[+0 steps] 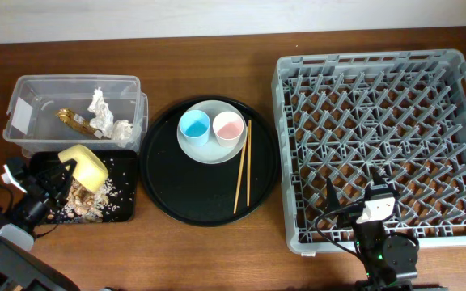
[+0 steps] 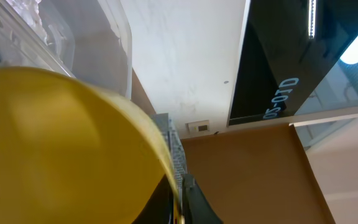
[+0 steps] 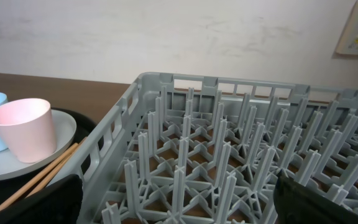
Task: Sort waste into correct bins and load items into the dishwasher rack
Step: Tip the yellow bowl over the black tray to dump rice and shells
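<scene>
My left gripper is shut on the rim of the yellow bowl, which is tipped on its side over the shallow black tray. Beige food scraps lie in that tray. In the left wrist view the bowl fills the lower left, its rim pinched between my fingers. The clear tub holds crumpled white paper and a gold wrapper. A blue cup and a pink cup stand on the plate, with chopsticks beside it. My right gripper hangs open over the grey rack's front pegs.
The plate and chopsticks rest on a large round black tray between the bins and the rack. From the right wrist, the pink cup, the chopsticks and the rack wall lie to the left. Bare wooden table surrounds everything.
</scene>
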Robot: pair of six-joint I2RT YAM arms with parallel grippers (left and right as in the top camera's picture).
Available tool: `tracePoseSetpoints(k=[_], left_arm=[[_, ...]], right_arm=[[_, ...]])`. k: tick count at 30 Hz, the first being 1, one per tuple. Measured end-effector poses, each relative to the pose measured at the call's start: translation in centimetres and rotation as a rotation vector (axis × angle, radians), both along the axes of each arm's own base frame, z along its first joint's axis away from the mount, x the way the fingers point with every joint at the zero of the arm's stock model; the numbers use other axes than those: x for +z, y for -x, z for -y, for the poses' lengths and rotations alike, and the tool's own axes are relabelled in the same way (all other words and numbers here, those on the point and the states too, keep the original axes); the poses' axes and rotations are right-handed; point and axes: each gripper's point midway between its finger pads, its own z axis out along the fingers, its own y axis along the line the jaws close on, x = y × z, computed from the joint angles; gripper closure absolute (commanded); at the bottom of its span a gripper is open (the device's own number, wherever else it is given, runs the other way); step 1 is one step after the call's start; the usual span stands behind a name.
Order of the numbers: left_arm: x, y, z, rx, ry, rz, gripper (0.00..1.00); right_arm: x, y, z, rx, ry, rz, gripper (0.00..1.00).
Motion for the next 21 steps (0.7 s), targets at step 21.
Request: tracePoseSetpoints(k=[21], left_arm=[[4.3,-1.1,1.0,-0.055,-0.084,0.08,0.7]], right_arm=[[0.0,0.0,0.0,0.0,0.0,0.0,0.02]])
